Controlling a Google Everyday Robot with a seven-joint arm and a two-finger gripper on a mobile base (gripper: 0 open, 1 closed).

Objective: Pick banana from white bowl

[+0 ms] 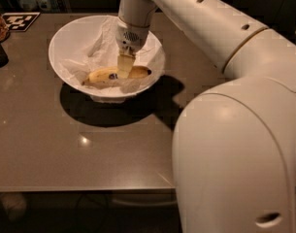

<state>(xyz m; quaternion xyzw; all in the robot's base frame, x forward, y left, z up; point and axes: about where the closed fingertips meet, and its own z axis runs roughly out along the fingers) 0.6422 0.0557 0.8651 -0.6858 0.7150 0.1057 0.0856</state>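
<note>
Grey-brown desk [89, 154], dim room behind. Toward the far left corner, white bowl [72, 33] lined with crumpled paper [96, 42]; banana [100, 75] lying across its near side, blue sticker [112, 75] at the middle. Gripper [124, 68] pointing straight down into the bowl, at the banana's middle, just by the sticker. Clamped on the banana. Probably the grasping step. Next: straight lift clear of the rim, without dragging the paper.
</note>
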